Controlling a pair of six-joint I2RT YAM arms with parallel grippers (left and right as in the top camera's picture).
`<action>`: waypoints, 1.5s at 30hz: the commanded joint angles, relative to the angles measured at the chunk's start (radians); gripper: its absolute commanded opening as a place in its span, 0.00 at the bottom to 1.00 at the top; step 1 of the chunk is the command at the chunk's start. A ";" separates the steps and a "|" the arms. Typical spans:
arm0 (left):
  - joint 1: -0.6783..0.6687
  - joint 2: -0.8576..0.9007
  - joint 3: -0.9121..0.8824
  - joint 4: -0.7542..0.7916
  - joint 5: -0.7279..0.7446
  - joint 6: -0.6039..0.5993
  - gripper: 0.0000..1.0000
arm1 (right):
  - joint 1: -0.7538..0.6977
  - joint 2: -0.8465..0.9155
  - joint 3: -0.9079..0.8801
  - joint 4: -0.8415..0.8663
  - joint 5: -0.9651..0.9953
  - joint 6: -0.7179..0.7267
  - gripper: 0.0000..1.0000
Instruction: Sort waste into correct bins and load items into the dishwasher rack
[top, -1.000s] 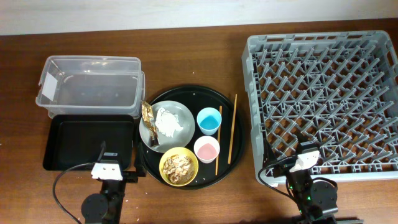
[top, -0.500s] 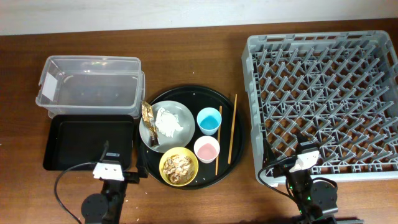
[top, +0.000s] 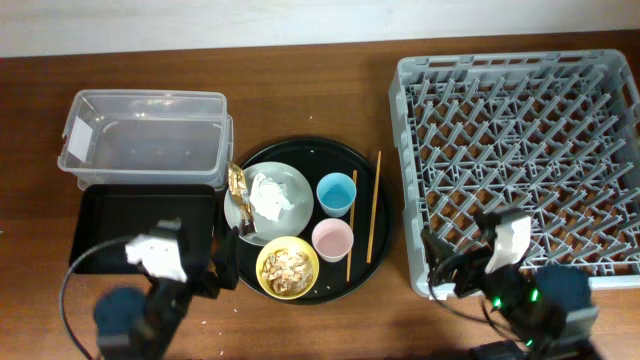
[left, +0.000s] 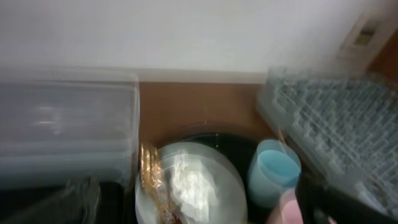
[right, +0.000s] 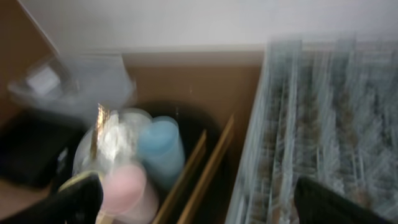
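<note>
The left gripper (left: 199, 204) is spread wide and holds nothing; its dark fingers (left: 71, 200) show blurred at the lower corners of its wrist view. It hangs over the near right corner of the black tray (top: 120, 225), with the clear tub (top: 145, 140) just behind that tray. Just to its right stands the yellow bowl (top: 288, 267) of beige-brown scraps (top: 289, 262). Beyond the bowl lies the grey-green plate (top: 255, 218), bearing crumpled white tissue (top: 270, 193), and a gold-brown wrapper (top: 237, 180) lies on its left rim.

The right gripper (right: 199, 200) is likewise spread and holds nothing. It sits at the near left corner of the grey, pegged rack (top: 520, 150). To its left two wooden chopsticks (top: 375, 205) lie lengthwise, apart from each other, then the pink cup (top: 332, 240) and, behind it, the blue cup (top: 336, 193), both upright. Plate, bowl, cups and chopsticks all rest on the round tray (top: 300, 148) on the table (top: 300, 80), between the bins and the rack.
</note>
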 joint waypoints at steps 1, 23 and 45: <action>0.003 0.345 0.340 -0.240 -0.002 0.043 0.99 | -0.006 0.257 0.309 -0.167 -0.010 0.006 0.98; -0.624 1.462 0.719 -0.433 -0.160 -0.068 0.02 | -0.007 0.622 0.696 -0.513 -0.027 0.215 0.98; -0.181 1.237 1.017 -0.705 1.186 0.296 0.00 | 0.159 0.859 0.696 -0.016 -1.005 -0.080 0.87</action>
